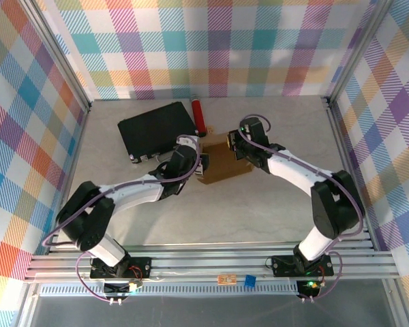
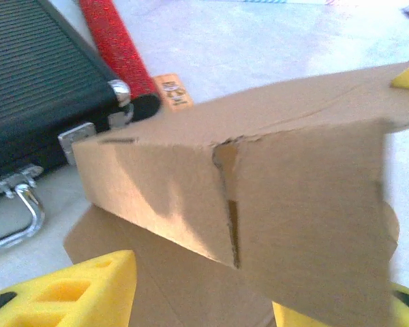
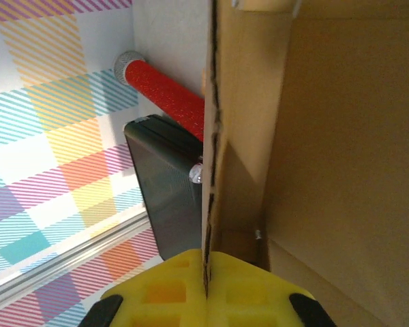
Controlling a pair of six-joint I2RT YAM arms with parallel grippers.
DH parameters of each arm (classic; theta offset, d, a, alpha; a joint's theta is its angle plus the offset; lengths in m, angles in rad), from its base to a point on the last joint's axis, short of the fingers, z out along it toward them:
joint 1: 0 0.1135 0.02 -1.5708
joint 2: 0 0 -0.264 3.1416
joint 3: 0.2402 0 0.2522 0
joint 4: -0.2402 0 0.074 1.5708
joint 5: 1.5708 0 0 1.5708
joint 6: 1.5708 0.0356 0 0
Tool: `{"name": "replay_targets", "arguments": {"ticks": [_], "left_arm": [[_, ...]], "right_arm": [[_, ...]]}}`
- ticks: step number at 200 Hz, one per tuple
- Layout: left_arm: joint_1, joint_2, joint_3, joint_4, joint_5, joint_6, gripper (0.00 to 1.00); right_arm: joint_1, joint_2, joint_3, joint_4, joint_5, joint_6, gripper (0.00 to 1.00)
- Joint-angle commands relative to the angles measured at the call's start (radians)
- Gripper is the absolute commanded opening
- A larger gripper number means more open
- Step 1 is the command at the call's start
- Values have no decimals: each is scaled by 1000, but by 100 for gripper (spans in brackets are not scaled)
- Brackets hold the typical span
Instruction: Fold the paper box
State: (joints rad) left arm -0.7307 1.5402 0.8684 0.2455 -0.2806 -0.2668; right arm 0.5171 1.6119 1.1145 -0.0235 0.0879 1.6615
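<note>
Top: brown corrugated box [image 1: 225,169], partly folded, lies mid-counter [image 1: 259,218] on a pale, smooth surface. Left claw [image 1: 202,165] is at its left edge, right claw [image 1: 234,145] at its far side. Black ribbed case [image 1: 157,133] and rough red cylinder [image 1: 198,116] lie behind.
Left wrist: yellow fingers [image 2: 88,289] spread apart, a raised flap between them.
Right wrist: claw pinched tight on a thin upright wall.

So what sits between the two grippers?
The paper box, in the top view: left gripper at its left edge, right gripper shut on a raised wall.
</note>
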Motion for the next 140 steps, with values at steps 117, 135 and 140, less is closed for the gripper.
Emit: {"name": "replay_targets", "arguments": {"ticks": [117,135,140], "left_arm": [[-29,-279,-112,-107,336,-50,48],[-14,-254,-146,-52,320,-42,47],[-7,-248,-152,-38,320,-47,47]], "right_arm": [[-91,8,137,-262,-88,-172,0],[-109,38,83,-77,-125,-206,0],[-111,45,62,-12,-134,-218,0]]}}
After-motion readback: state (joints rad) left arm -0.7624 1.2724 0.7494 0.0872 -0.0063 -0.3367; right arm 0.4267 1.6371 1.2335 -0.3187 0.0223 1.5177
